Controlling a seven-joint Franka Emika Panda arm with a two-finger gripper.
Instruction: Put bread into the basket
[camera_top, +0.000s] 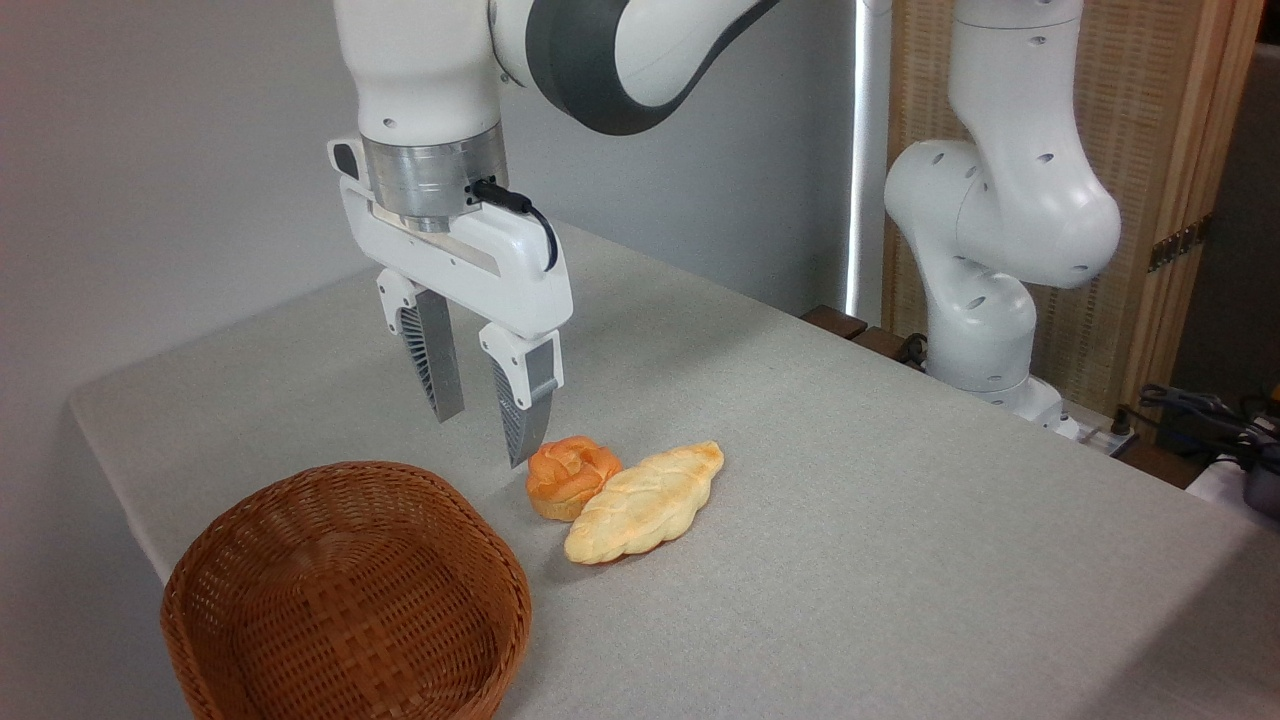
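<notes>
Bread (570, 475), a small round orange bun w/ a knot top, sits on the gray table (900, 520). It is not in the basket (340, 600). It touches a longer pale yellow loaf (645, 502) on its right side. Basket is brown, woven, w/ nothing in it, & sits near the table's front left edge, a bit apart from the bun. Tool (487, 440) hangs in the air, pointing down, just left of & above the bun. Its 2 fingers (523, 415) are fully open w/ a gap between them, & they hold nothing. Right finger tip is close to the bun's left top but not touching it. White arm base (985, 330) stands at the table's far right edge.
</notes>
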